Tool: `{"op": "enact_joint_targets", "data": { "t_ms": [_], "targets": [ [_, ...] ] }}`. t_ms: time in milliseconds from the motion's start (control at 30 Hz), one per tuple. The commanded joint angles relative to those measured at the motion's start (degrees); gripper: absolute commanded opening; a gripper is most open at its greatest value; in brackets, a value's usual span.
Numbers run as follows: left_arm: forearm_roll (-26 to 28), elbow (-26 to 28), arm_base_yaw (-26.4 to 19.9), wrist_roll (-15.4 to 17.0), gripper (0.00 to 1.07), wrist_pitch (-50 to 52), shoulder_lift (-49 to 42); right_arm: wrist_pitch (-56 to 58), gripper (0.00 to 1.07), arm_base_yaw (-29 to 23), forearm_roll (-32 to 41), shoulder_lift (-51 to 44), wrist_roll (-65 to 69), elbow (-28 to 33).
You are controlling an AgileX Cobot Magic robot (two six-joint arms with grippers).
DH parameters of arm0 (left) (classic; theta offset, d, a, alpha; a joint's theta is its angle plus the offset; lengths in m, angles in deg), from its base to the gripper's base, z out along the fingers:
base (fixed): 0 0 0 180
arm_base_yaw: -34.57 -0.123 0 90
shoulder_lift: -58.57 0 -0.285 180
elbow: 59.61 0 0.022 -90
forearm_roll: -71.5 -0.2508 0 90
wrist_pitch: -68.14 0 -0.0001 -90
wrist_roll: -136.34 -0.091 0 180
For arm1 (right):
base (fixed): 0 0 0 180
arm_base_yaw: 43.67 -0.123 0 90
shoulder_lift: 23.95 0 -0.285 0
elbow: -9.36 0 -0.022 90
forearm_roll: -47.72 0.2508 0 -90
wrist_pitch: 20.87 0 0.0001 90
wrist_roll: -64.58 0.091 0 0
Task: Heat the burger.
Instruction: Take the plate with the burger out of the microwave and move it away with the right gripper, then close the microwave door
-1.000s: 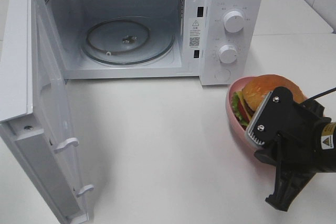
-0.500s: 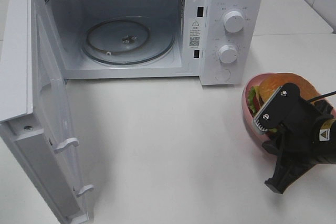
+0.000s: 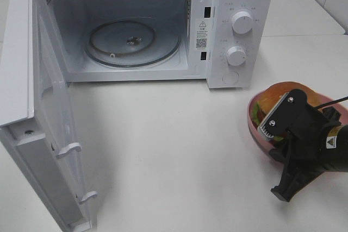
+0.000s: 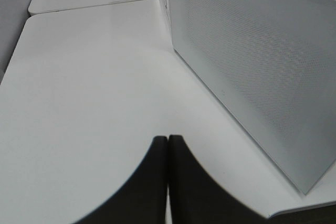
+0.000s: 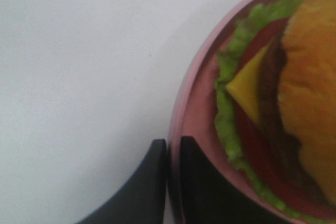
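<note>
The burger (image 3: 274, 95) sits in the pink plate (image 5: 197, 108), on the counter (image 3: 163, 145) right of the microwave (image 3: 141, 25). My right hand (image 5: 169, 150) is clenched on the plate's rim; my left hand (image 4: 168, 145) is clenched on nothing. I'd keep the plate level and carry it low toward the open cavity, whose glass turntable (image 3: 133, 42) holds nothing.

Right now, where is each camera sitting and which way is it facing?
Exterior high: above the table, looking down at the open microwave, right gripper on the pink plate.
Left wrist: low, beside the microwave's wall; shut left gripper shows.
Right wrist: close over the burger; fingers straddle the plate rim.
Exterior and right wrist share burger and plate.
</note>
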Motion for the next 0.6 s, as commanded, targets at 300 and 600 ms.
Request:
{"op": "enact_joint_targets", "data": {
  "t_ms": [300,600],
  "targets": [
    [0.11,-0.17,0.29,0.52,0.00,0.80,-1.20,0.11,0.62,0.00,-0.06,-1.20,-0.52,0.11],
    [0.11,-0.17,0.29,0.52,0.00,0.80,-1.20,0.11,0.62,0.00,-0.06,-1.20,-0.52,0.11]
  ]
}}
